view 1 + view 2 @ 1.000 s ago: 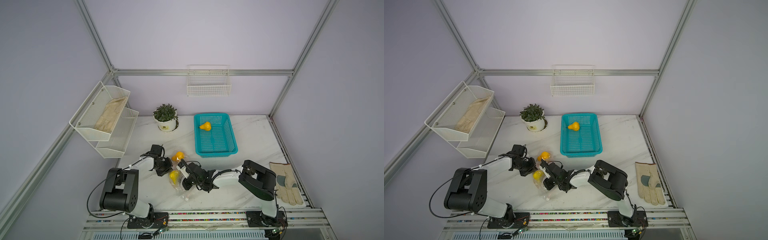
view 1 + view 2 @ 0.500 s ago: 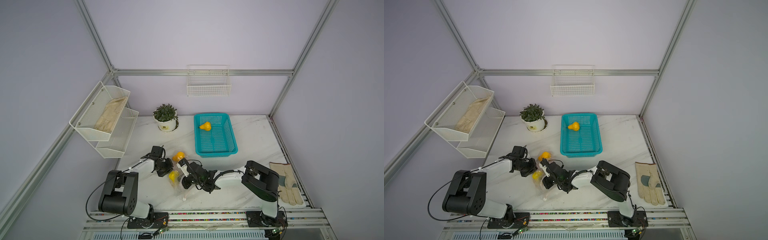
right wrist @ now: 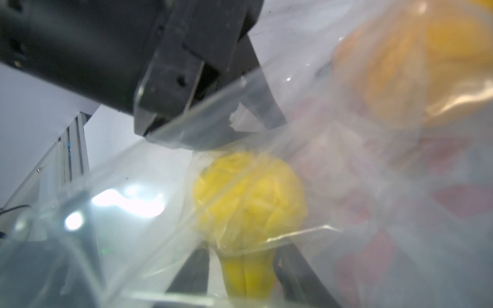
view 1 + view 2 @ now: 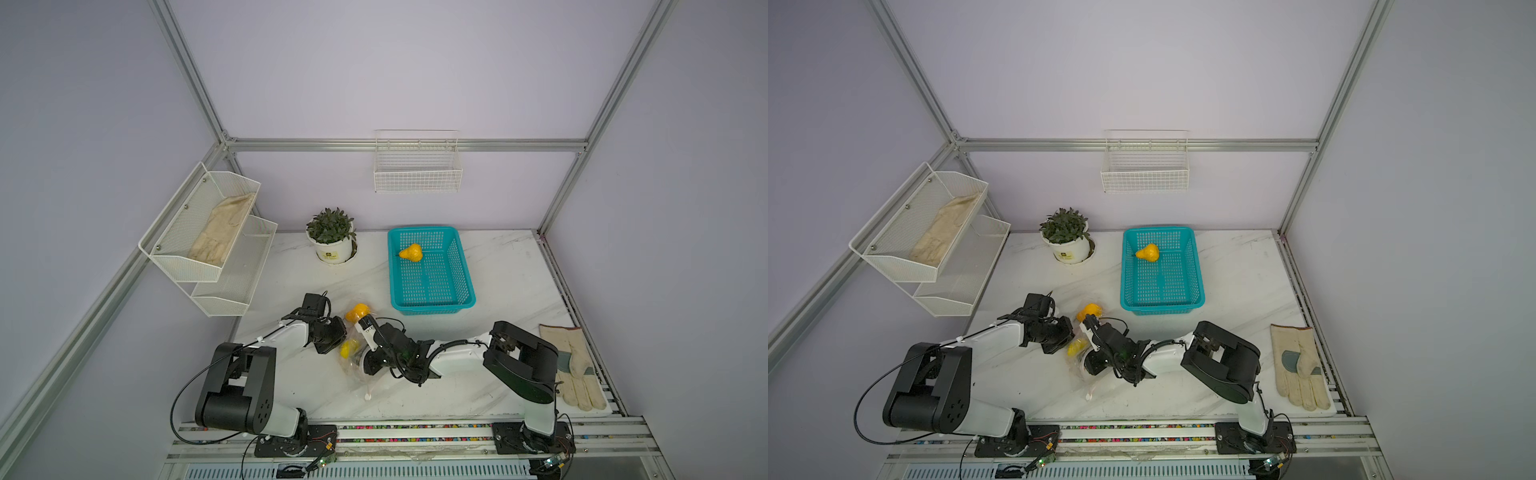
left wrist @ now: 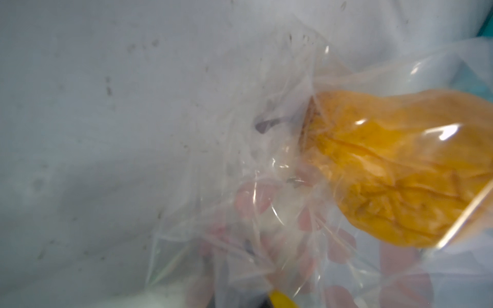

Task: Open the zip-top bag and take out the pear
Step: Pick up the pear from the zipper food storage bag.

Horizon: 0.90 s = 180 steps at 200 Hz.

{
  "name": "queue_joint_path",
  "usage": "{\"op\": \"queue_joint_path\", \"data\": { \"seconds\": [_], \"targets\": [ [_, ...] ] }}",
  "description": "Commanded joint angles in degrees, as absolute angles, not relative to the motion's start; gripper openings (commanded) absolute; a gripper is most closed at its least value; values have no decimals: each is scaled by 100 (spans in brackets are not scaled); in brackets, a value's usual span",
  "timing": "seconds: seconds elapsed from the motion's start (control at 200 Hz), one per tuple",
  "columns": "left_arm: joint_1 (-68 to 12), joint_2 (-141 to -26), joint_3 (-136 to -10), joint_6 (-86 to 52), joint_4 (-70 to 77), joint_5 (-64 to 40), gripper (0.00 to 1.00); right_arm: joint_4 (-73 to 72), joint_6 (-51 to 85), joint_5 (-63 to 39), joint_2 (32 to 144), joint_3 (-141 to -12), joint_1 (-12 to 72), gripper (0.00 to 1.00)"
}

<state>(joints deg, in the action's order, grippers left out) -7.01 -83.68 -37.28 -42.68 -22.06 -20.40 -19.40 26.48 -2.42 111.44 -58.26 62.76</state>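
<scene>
Right wrist view puts the zip-top bag (image 3: 373,165) low on the desk (image 4: 498,270) between both arms, holding an orange pear (image 3: 400,66) and a yellow pear (image 3: 248,197). Left hand (image 3: 173,114) is clenched on the bag's clear edge. Right hand (image 3: 245,277) is released, its fingers (image 3: 298,272) standing apart either side of the yellow pear's neck. Likely trouble: closing now may trap film with the fruit, dragging the bag from that thin pinch. Farther back, the teal basket (image 4: 432,301) holds another orange pear (image 4: 411,252).
</scene>
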Motion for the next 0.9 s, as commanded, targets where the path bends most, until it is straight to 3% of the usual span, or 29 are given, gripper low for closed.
{"op": "queue_joint_path", "data": {
  "seconds": [0.0,0.405,0.54,0.69,0.895],
  "targets": [
    [-844,-8416,-3464,-4350,-2566,-2093,0,-2239,2725,121,11246,-6199,6266,54],
    [-923,-8454,-3476,-4344,-2493,-2193,0,-1351,1579,-82,11857,-6813,6267,78],
    [-949,-8498,-3490,-4325,-2477,-2221,0,-950,1068,-521,12116,-7048,6266,80],
    [-949,-8492,-3492,-4307,-2486,-2175,0,-708,1010,-508,12197,-7114,6267,73],
    [-774,-8538,-3596,-4144,-2563,-1981,0,-735,1024,-155,11621,-6697,6267,52]
  ]
}}
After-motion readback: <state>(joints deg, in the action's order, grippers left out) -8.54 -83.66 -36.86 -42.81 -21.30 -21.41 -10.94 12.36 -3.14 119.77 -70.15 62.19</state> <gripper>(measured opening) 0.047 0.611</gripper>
